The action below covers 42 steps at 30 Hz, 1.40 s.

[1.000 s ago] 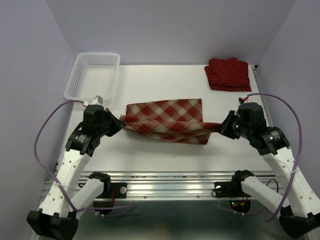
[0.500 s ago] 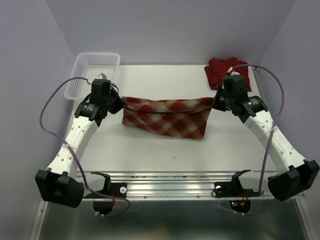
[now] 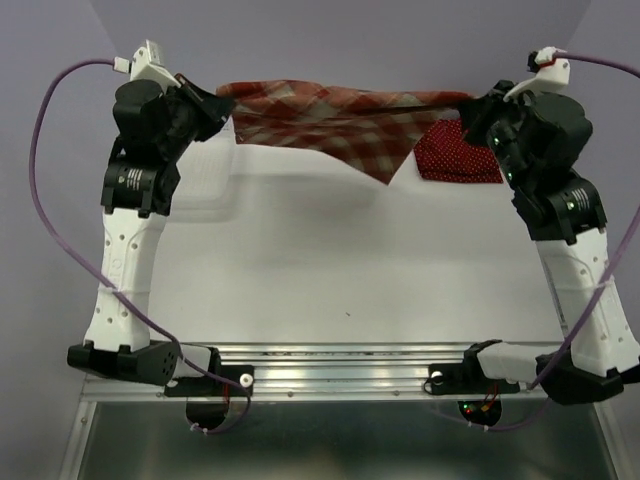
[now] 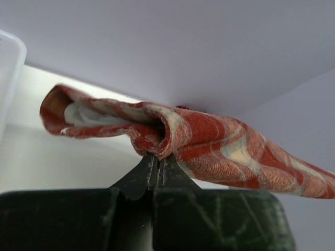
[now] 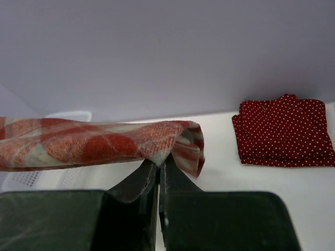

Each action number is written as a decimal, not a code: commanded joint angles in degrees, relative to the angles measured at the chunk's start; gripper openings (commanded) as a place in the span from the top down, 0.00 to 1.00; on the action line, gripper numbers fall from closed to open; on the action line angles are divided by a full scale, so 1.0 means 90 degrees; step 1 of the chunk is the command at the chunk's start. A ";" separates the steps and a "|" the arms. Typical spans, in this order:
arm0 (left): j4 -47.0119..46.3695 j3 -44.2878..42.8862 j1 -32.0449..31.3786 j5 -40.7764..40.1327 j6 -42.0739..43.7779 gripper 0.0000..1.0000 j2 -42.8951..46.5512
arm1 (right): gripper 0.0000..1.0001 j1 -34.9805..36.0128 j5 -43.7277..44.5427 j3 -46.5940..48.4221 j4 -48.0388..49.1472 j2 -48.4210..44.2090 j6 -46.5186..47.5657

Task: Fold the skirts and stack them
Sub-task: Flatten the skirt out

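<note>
The red-and-cream plaid skirt [image 3: 330,115] hangs in the air, stretched between both arms high above the table's far side. My left gripper [image 3: 222,103] is shut on its left corner, seen as a pinched fold [image 4: 157,138] in the left wrist view. My right gripper [image 3: 468,105] is shut on the right corner [image 5: 162,146]. A point of the plaid cloth droops toward the table at centre right. The dark red polka-dot skirts [image 3: 455,155] lie folded in a pile at the far right [image 5: 285,130], partly behind the right gripper.
A white mesh basket [image 5: 52,178] stands at the far left of the table, mostly hidden behind the left arm in the top view. The white table [image 3: 330,260] spreads below the hanging cloth. Purple cables loop beside both arms.
Both arms have lifted and carried the plaid skirt from the table's middle up and toward the back, pulling it taut in the air. Both grips have held.
</note>
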State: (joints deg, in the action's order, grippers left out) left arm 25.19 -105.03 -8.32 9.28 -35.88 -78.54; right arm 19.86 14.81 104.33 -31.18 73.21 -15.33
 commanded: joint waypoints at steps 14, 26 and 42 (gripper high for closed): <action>-0.0006 0.0957 0.0055 0.0024 -0.0183 1.00 0.2838 | 0.99 -0.0068 0.0023 -0.0352 -0.0149 -0.2129 0.0200; -0.0650 0.3076 0.0055 -0.0045 -0.0458 0.93 0.0625 | 0.99 -0.0272 0.1227 -0.1738 0.0192 0.0388 0.0229; -0.0104 0.1952 -0.0756 -0.0553 0.0236 0.01 -0.1762 | 0.00 -0.0790 -0.1916 -0.1922 0.0348 0.2288 -0.0571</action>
State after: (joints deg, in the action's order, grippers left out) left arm 25.06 -88.99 -14.83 4.54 -35.77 -101.38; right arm 12.45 7.27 92.55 -34.24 106.98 -18.92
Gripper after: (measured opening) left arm 0.985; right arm 0.995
